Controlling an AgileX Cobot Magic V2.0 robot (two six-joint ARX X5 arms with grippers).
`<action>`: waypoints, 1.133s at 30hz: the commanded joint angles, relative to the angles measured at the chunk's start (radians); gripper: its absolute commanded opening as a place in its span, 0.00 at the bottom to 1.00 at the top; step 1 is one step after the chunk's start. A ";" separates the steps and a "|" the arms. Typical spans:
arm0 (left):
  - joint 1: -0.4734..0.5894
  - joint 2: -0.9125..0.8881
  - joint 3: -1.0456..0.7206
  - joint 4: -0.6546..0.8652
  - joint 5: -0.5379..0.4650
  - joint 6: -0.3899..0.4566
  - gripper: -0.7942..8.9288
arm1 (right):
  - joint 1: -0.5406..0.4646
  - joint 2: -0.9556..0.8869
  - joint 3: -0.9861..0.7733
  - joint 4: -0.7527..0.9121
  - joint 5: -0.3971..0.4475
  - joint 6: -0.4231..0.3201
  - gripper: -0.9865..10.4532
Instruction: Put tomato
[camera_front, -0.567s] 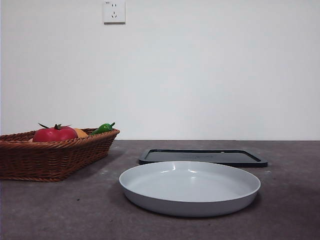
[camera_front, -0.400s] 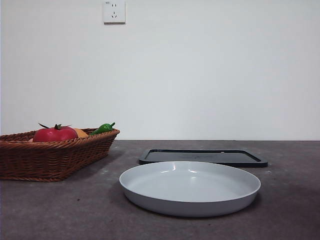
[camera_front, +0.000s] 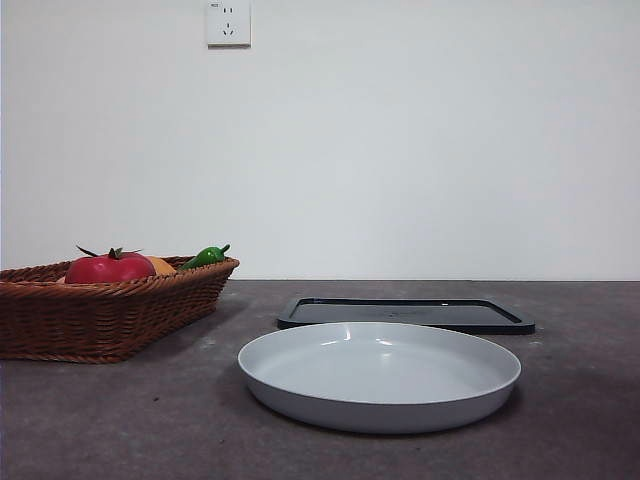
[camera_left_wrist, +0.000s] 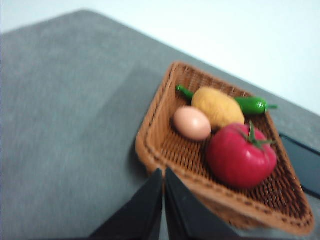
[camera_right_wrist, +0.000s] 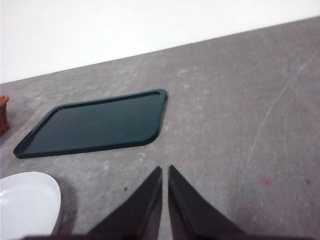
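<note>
The glossy red tomato (camera_front: 109, 268) (camera_left_wrist: 241, 155) with a green stem lies in the brown wicker basket (camera_front: 110, 310) (camera_left_wrist: 165, 145) at the table's left. My left gripper (camera_left_wrist: 163, 175) hovers shut above the table short of the basket, some way from the tomato, holding nothing. High over the bare table beside the black tray (camera_right_wrist: 95, 125), my right gripper (camera_right_wrist: 165, 172) is shut and empty. Neither arm shows in the front view.
The basket also holds an orange round fruit (camera_left_wrist: 217, 106), a pale egg-shaped thing (camera_left_wrist: 192, 123) and a green pepper (camera_front: 205, 257) (camera_left_wrist: 250, 104). A white round plate (camera_front: 380, 375) (camera_right_wrist: 27, 200) sits centre front, the flat black tray (camera_front: 405, 314) behind it.
</note>
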 joint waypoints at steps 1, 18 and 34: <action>0.002 0.000 0.022 -0.033 0.032 -0.030 0.09 | -0.001 -0.002 0.042 0.007 -0.011 0.049 0.10; 0.002 0.232 0.421 -0.211 0.234 0.090 0.09 | -0.001 0.122 0.401 -0.229 -0.121 -0.008 0.10; -0.108 0.492 0.701 -0.522 0.383 0.333 0.09 | 0.031 0.555 0.821 -0.630 -0.370 -0.189 0.10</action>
